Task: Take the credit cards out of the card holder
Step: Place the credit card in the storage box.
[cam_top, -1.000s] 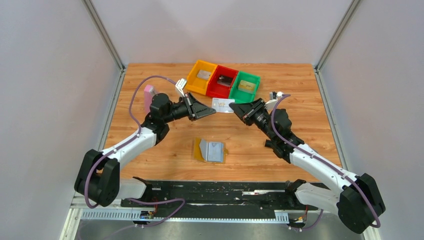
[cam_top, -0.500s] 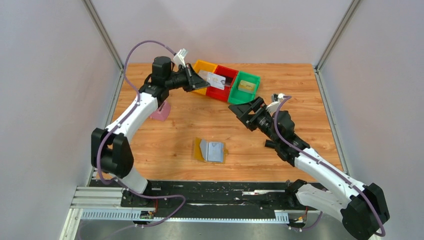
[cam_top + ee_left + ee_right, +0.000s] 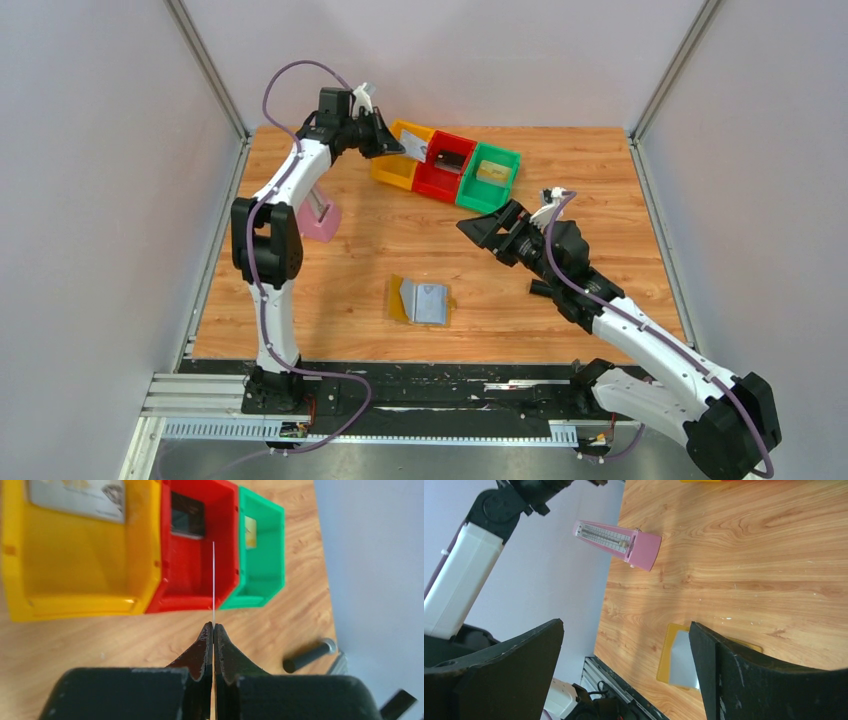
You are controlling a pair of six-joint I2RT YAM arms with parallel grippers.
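Open tabletop (image 3: 340,260) rings the card holder (image 3: 420,301); 3 bins (image 3: 436,190) stand behind.

Card holder (image 3: 420,301) mustard-tan, light blue inside; yellow bin (image 3: 75,555), red bin (image 3: 190,575), green bin (image 3: 260,575); pink block (image 3: 619,539); wood-grain table (image 3: 400,240).

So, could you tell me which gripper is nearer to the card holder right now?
The right gripper, just beyond the card holder to its right; the left gripper is far back over the bins.

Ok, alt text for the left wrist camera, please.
The left claw, shut on a thin card seen edge-on, hovers before a yellow bin, a red bin and a green bin on a wooden table.
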